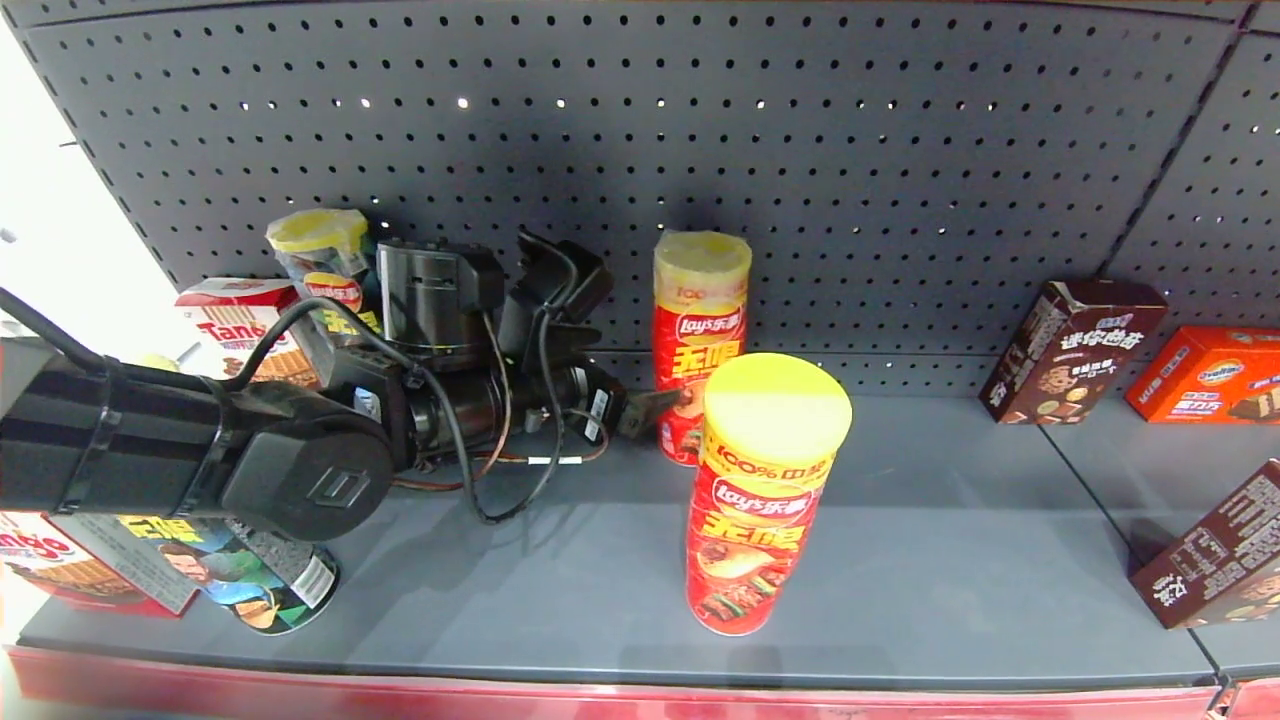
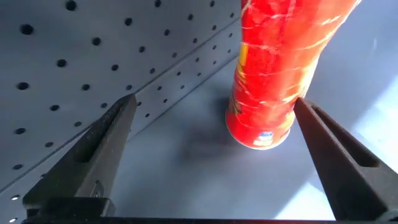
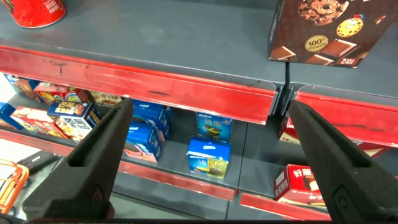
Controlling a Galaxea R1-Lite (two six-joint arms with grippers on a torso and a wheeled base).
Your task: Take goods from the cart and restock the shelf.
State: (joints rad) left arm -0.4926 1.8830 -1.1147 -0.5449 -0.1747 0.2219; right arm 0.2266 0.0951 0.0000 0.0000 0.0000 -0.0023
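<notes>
Rear chip can (image 1: pixel 700 335) upright on shelf (image 1: pixel 950 560), just beyond left gripper (image 2: pixel 214 106), jaws spread

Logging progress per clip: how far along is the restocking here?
Done: two red chip cans stand upright on the shelf, front can and rear can. In hand: nothing; the left gripper is open by the rear can, right gripper open too. Left: bare shelf to fill.

The left arm (image 1: pixel 300 470) lies stretched out level, its cabled wrist (image 1: pixel 470 400) just behind the left tool (image 2: pixel 214 104), whose two dark fingers (image 2: pixel 99 155) stand spread wide apart. The right tool (image 3: pixel 211 107) is likewise parted wide.
</notes>
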